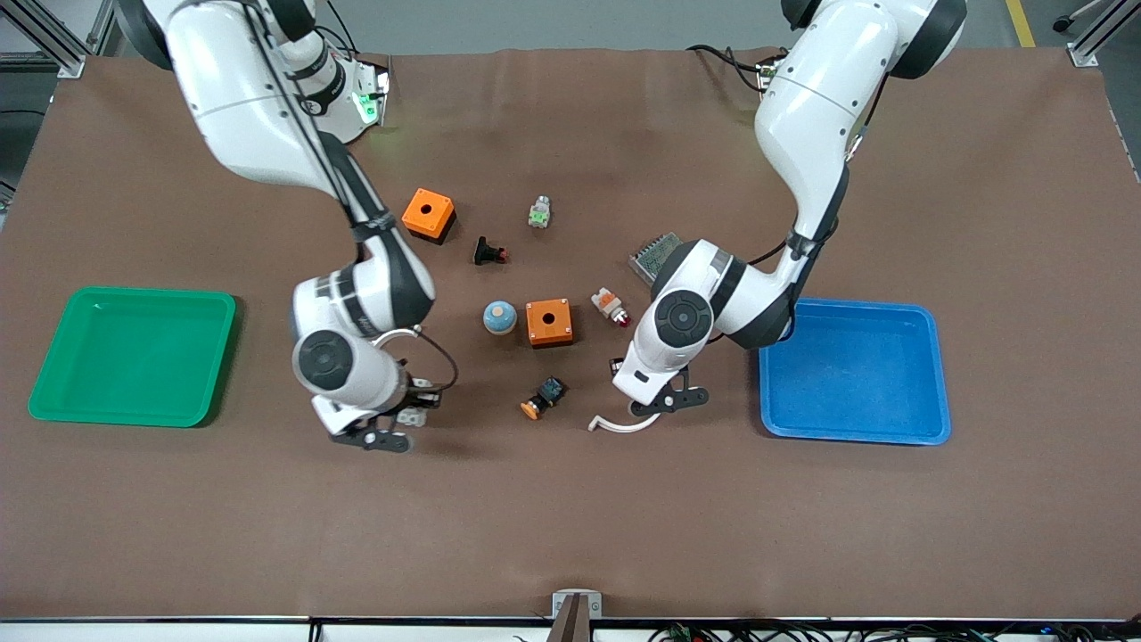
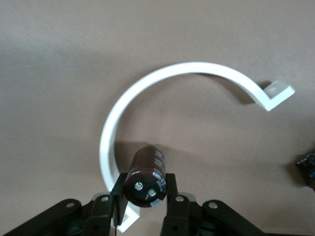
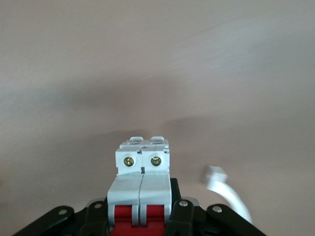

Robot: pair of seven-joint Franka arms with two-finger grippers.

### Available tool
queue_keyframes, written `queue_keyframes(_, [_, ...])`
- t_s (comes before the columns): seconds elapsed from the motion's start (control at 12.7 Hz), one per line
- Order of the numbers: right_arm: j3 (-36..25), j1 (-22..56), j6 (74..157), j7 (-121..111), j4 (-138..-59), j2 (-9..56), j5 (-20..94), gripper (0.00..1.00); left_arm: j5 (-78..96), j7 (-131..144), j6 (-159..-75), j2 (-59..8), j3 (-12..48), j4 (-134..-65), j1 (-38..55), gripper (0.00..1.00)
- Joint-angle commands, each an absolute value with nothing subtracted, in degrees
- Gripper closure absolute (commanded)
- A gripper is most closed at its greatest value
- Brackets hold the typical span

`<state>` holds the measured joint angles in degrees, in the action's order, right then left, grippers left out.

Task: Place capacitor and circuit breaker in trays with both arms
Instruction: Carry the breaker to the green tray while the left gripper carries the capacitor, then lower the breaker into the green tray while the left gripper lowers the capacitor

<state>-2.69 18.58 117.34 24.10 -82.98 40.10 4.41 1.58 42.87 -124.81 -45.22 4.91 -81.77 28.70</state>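
Observation:
My left gripper (image 2: 143, 191) is shut on the capacitor (image 2: 146, 178), a dark cylinder whose pale terminals face the camera. It holds it low over a white curved clip (image 2: 147, 93). In the front view this gripper (image 1: 664, 403) is beside the blue tray (image 1: 856, 308), and the capacitor is hidden there. My right gripper (image 3: 142, 206) is shut on the circuit breaker (image 3: 142, 167), a white block with red levers, low over bare table. In the front view this gripper (image 1: 383, 430) is between the green tray (image 1: 134, 292) and the middle parts, with the breaker (image 1: 412, 415) just showing.
Two orange boxes (image 1: 429, 214) (image 1: 548, 322), a black push-button (image 1: 488, 252), a blue-beige knob (image 1: 499, 316), a white-orange part (image 1: 611, 306), a small orange-ended part (image 1: 544, 397), a green-white part (image 1: 538, 212) and a perforated board (image 1: 655, 254) lie mid-table. The white clip (image 1: 615, 426) lies under the left gripper.

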Motion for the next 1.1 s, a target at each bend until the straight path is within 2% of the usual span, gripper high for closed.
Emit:
queue_keyframes(0.0, [-1.49,8.91,110.23,16.38,-83.93,32.81,3.69,1.0,2.36,43.68,-119.2,-39.13,5.36,-82.44,24.8,0.71])
queue_keyframes(0.24, [-1.5,0.2,110.82,4.96,-89.1,28.92,0.28,1.0,3.43,39.3,-114.02,-35.87,5.36,-82.53,19.79,0.71])
queue_keyframes(0.55, [-1.49,-12.89,116.7,-16.65,-93.77,28.48,-0.26,1.0,3.17,31.05,-109.87,-35.42,5.19,-83.32,11.97,0.71])
queue_keyframes(1.02, [-1.58,-21.87,128.73,-30.22,-103.16,28.39,-0.53,1.0,-1.12,18.29,-109.42,-34.28,5.1,-89.72,2.91,0.71])
